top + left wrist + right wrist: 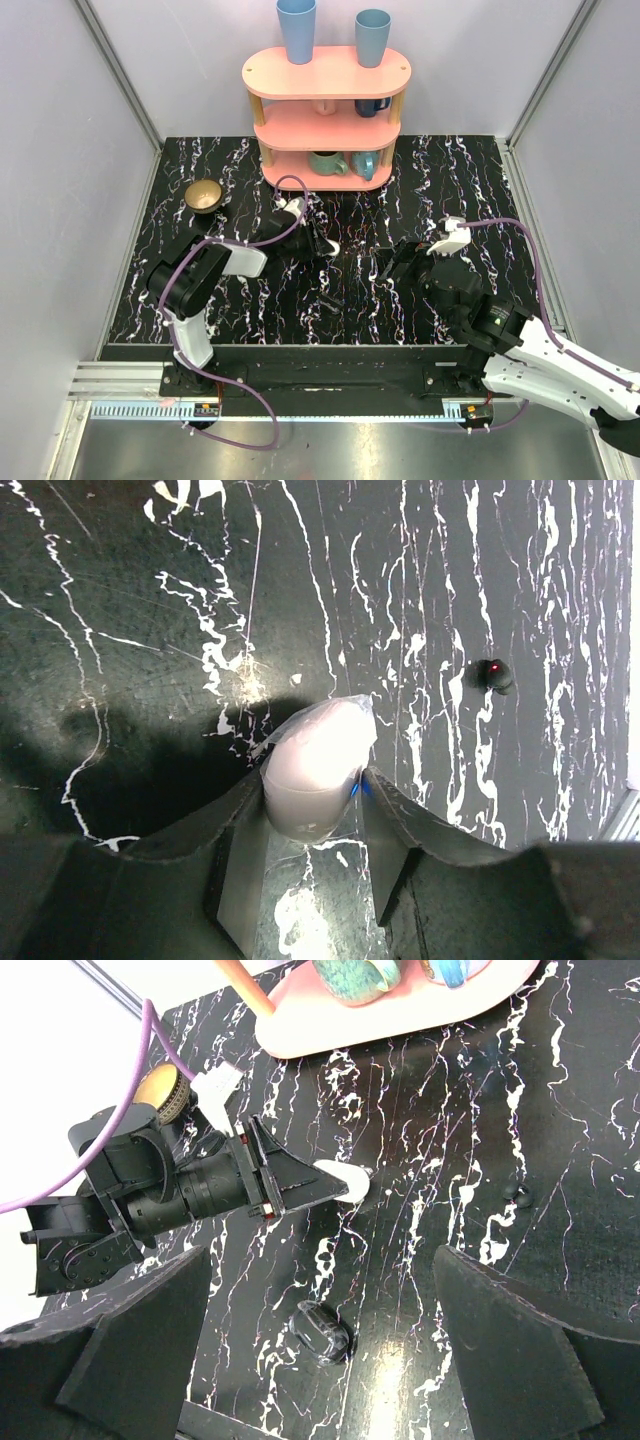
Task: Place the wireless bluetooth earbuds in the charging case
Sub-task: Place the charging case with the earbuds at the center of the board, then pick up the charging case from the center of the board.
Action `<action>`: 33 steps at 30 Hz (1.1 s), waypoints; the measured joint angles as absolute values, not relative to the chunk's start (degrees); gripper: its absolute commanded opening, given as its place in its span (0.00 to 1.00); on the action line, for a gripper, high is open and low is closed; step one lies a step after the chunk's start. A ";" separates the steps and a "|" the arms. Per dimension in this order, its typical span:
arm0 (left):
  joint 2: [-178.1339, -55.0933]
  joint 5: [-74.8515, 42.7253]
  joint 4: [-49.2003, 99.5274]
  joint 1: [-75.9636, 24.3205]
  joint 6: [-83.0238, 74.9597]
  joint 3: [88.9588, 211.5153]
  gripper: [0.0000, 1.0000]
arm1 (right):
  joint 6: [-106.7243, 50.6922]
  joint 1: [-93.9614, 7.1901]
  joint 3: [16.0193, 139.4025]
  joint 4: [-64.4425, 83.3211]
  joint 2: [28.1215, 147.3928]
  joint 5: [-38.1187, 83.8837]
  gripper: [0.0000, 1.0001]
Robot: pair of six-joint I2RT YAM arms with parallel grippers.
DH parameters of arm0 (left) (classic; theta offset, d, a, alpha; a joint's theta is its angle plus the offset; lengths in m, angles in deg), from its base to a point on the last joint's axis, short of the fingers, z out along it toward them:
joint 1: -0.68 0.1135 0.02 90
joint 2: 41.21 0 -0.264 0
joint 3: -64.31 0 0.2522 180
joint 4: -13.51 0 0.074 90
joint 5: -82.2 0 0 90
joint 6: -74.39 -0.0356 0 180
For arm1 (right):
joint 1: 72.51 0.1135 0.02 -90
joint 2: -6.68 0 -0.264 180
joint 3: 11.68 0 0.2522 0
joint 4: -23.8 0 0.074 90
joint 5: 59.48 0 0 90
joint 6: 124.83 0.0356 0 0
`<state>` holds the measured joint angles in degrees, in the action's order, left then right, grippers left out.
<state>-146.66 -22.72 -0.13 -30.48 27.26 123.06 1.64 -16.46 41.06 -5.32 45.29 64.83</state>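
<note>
While left jaws flank one charging case, right jaws gape.

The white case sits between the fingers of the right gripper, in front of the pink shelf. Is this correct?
No: the white case sits between the fingers of the left gripper, not the right gripper. The left wrist view shows it.

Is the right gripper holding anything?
No, the right gripper has its fingers spread wide with nothing clamped between them.
</note>
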 measured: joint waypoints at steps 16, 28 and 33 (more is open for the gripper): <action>-141.65 -18.02 7.15 -30.46 22.50 123.06 0.46 | 1.70 -16.44 40.53 -5.32 44.78 63.82 1.00; -125.28 -8.97 19.85 -30.44 14.41 123.06 0.47 | 1.53 -16.46 39.90 -4.29 52.96 60.85 1.00; -114.13 -6.59 22.64 -30.35 11.87 121.38 0.50 | -1.20 -16.48 39.90 -3.55 58.42 57.16 1.00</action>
<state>-114.13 -6.59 22.64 -30.35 11.87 121.38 -1.20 -16.48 39.90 -3.55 58.42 57.16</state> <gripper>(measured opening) 0.472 0.994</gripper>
